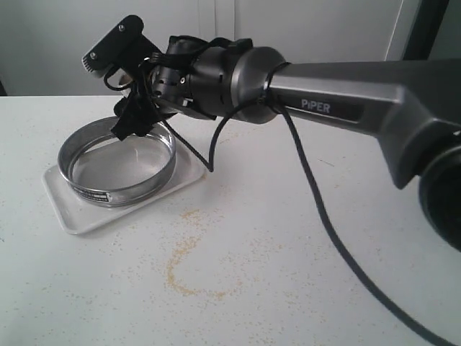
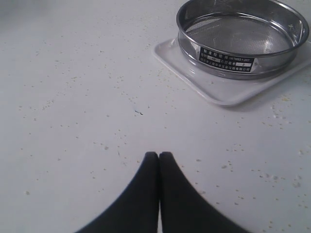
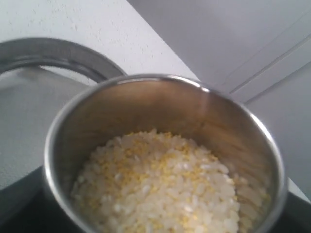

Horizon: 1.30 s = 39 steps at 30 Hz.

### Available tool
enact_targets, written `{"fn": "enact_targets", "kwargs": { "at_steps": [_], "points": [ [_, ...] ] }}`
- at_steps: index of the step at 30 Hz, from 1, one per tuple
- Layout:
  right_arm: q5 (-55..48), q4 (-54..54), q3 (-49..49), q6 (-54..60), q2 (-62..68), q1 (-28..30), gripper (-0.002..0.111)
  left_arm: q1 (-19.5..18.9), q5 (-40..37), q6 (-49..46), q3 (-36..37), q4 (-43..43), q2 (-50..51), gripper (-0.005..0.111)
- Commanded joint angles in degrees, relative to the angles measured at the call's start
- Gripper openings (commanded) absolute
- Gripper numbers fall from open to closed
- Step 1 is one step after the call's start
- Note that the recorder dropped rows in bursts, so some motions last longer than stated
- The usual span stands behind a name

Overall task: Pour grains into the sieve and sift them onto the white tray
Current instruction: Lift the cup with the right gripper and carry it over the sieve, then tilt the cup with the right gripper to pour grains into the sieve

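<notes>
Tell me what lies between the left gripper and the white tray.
Only tabletop dotted with stray grains, as the left wrist view shows; nothing else stands between the left gripper and the white tray.

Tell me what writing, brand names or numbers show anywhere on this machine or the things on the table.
"PiPER": pale letters on the grey right arm.
Dark label on the side of the sieve: rows of small print, too small and blurred to read.
No other text shows.

"PiPER" stands in pale letters on the right arm (image 1: 360, 90), while the dark label (image 2: 227, 60) on the sieve (image 2: 272, 65) carries print too small to read.
</notes>
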<state>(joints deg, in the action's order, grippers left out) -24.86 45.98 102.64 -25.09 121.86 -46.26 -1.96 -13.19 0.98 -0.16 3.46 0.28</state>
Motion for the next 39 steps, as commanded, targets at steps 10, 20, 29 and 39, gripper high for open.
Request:
{"fn": "enact_targets", "kwargs": {
  "at_steps": [10,20,29,39],
  "points": [
    [-9.8,-2.0,13.2,16.3,8.7,-0.6,0.000,-0.2,-0.1,0.2,0.2,0.4,-0.3,0.000],
    [-15.4,-1.1,23.1,24.0,15.1,-1.3,0.000,-0.2,-0.1,0.2,0.2,0.4,-0.3,0.000],
    [-19.2,4.2,27.5,27.5,18.8,-2.8,0.000,-0.2,-0.1,0.2,0.2,0.4,-0.3,0.000],
    [-25.3,20.6,27.5,20.4,23.0,-5.8,0.000,-0.2,-0.1,0.2,0.2,0.4,-0.3,0.000]
  ]
}}
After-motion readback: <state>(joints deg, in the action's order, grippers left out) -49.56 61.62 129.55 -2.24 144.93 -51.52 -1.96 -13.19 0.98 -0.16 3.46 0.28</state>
